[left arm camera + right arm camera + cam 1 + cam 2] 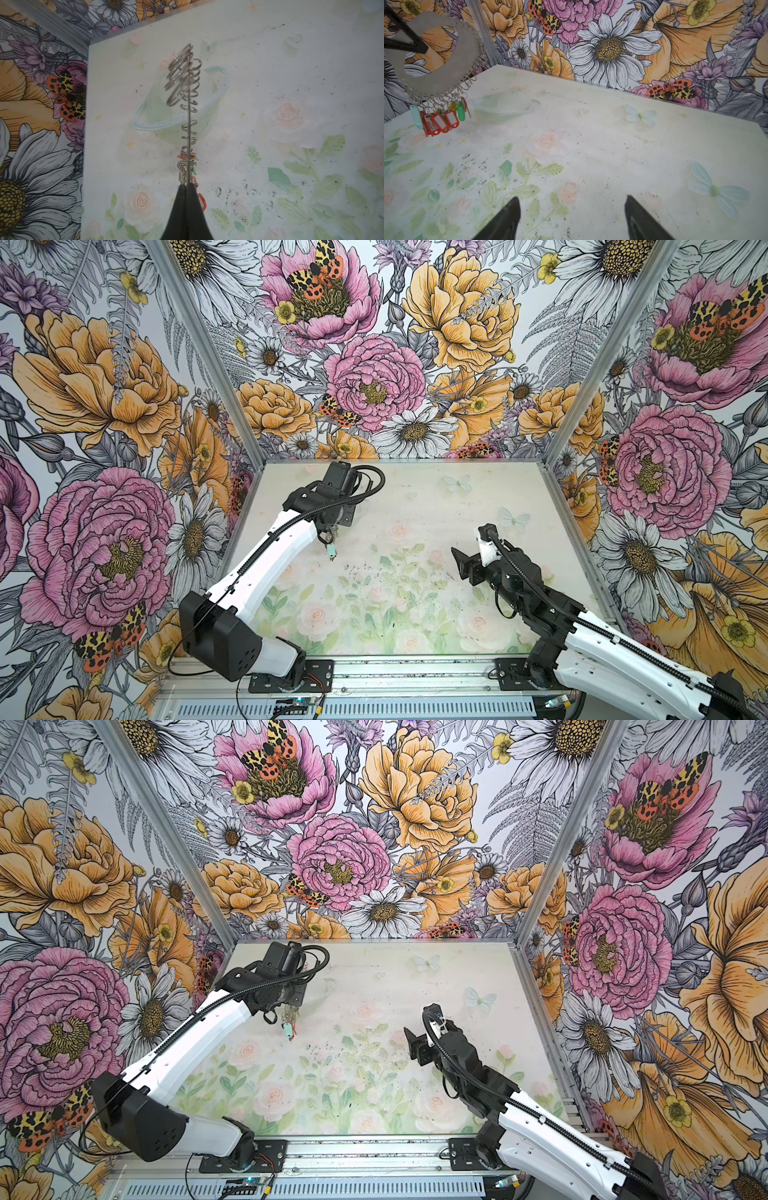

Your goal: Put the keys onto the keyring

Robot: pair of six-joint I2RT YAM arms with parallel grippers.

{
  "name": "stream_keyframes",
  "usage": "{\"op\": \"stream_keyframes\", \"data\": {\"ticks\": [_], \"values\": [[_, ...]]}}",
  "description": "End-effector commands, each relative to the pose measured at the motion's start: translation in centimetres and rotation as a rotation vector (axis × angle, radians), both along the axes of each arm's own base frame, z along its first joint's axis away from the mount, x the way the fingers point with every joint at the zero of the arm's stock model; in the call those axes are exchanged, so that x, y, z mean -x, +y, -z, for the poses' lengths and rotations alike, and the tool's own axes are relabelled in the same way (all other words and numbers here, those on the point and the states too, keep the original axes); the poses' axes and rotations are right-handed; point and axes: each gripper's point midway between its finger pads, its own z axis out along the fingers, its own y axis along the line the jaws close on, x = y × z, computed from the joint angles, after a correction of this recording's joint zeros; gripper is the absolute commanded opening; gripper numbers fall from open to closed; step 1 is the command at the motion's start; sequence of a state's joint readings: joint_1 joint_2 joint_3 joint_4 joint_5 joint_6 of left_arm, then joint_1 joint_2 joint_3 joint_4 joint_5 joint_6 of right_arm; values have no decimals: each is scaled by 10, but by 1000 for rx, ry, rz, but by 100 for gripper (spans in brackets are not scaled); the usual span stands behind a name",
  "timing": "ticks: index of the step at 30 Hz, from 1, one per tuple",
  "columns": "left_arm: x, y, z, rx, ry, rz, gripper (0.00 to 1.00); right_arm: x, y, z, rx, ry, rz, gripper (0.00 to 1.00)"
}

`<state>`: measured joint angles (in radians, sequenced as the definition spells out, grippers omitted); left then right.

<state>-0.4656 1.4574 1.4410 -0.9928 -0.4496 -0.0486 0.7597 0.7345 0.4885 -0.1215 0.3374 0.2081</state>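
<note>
My left gripper [186,187] is clenched on the keyring [446,82], holding it upright in the air. The keys [440,122] dangle beneath the keyring, perhaps three red-tagged, though they overlap. My right gripper [571,202], well apart from the keyring, gapes empty.

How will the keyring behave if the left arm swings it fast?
The keyring probably stays stiff: its flat band holds its crescent shape in the air. The keys hang from loose wire rings, so they would likely swing and may tangle.
</note>
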Motion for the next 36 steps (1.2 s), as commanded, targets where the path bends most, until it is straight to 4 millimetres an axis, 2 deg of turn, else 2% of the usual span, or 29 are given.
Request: {"op": "stream_keyframes", "data": {"ticks": [1,3,5,10,11,13,16,18,20,22,25,27,29,30,32,34,36], "values": [[-26,20,-10,-211,-38,-35,0,-7,-33,-1,42,-19,170,100],[-40,13,3,-275,-16,-10,0,-8,-44,-1,35,-20,225,99],[-52,-3,14,-327,-18,32,0,-6,-50,0,24,-20,248,99],[-63,-74,47,-353,-18,181,0,1,-58,-5,-10,-28,258,100],[-65,-89,65,-368,7,207,0,2,-59,-8,-16,-33,258,99],[-63,-116,78,-381,12,245,0,4,-62,-9,-19,-37,266,99],[-56,-159,95,-360,14,299,0,4,-65,-13,-21,-46,277,99],[-50,-186,107,-339,18,333,5,4,-67,-15,-18,-48,287,99],[-41,-212,117,-312,29,381,13,4,-68,-17,-19,-49,297,99],[-29,-238,122,-272,35,429,25,3,-71,-19,-19,-54,312,99],[-9,-279,117,-135,48,499,37,1,-79,-21,-11,-61,359,99],[2,-298,102,-49,34,525,40,0,-84,-23,-4,-68,390,100],[8,-304,86,23,8,530,46,-2,-89,-24,6,-71,422,99],[10,-302,78,53,-7,522,53,-4,-92,-25,12,-72,438,99],[14,-291,65,91,-44,503,60,-7,-98,-26,22,-72,466,100],[14,-267,47,133,-103,454,70,-10,-106,-25,37,-69,505,100],[14,-228,31,184,-172,369,83,-14,-118,-25,47,-66,562,99]]}}
